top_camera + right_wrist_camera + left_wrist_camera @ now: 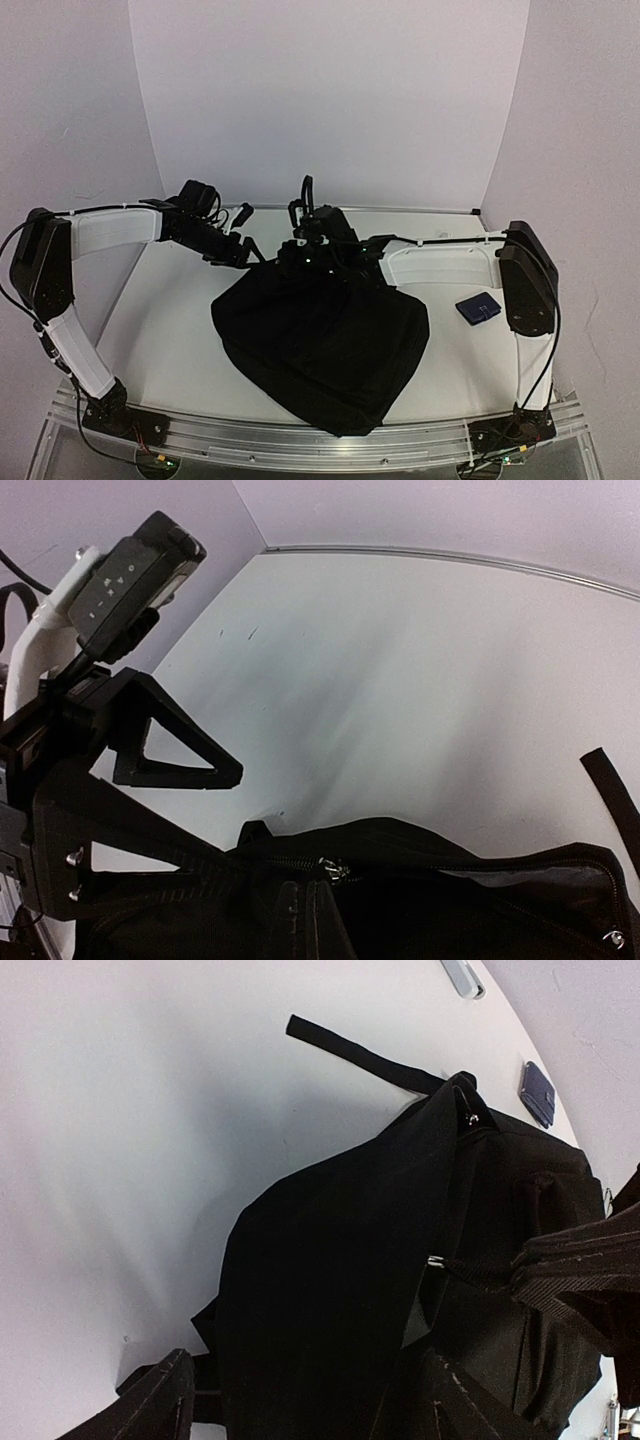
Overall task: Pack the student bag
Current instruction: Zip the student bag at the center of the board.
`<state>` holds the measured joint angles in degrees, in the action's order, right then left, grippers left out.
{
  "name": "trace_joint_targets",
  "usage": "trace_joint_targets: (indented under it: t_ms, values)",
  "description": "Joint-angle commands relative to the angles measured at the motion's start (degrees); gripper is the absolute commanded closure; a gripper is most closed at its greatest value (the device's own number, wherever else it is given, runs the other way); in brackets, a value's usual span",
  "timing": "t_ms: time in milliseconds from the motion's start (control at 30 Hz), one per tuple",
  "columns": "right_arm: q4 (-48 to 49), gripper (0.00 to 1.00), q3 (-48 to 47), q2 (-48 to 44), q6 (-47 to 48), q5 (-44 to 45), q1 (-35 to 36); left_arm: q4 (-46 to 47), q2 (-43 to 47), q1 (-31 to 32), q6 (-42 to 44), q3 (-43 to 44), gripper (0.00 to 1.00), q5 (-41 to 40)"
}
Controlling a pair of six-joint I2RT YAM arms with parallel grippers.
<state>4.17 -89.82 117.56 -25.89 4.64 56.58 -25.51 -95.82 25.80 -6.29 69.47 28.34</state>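
So, starting on the left, the left gripper (pixel 305 1360) hung over the far-left corner of the bag with its two black fingers (pixel 160 1395) spread wide, nothing pinched between them. The big soft black fabric student bag (pixel 320 340) lay slumped in the middle of the white table (pixel 160 330), closer to the near edge, with one flat black strap (pixel 350 1050) trailing out onto the tabletop. Its metal zipper (pixel 330 865) ran along the far rim, and a bit of grey lining showed at the right end of that seam. The right gripper (pixel 305 255) was down at that far rim, fully closed, though I couldn't tell if it had any fabric pinched. Off to the right, a small dark blue flat pouch (pixel 478 307) sat well apart from the bag.
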Motion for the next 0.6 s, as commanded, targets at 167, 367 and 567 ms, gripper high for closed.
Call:
trace_joint_targets:
  t_ms: [167, 367, 567]
  values:
    - [0.9, 1.0, 1.2, -5.6, -0.5, 1.3, 0.1, 2.0, -4.3, -0.1, 1.0, 4.4, 0.44, 5.1]
    - [0.1, 1.0, 1.5, -5.6, -0.4, 2.0, 0.0, 2.6, -4.9, 0.6, 0.7, 4.2, 0.69, 5.8]
    - [-2.7, 1.0, 2.0, -5.9, 0.3, 6.3, -0.1, 4.3, -3.3, 0.6, -0.9, 2.5, 1.0, 2.9]
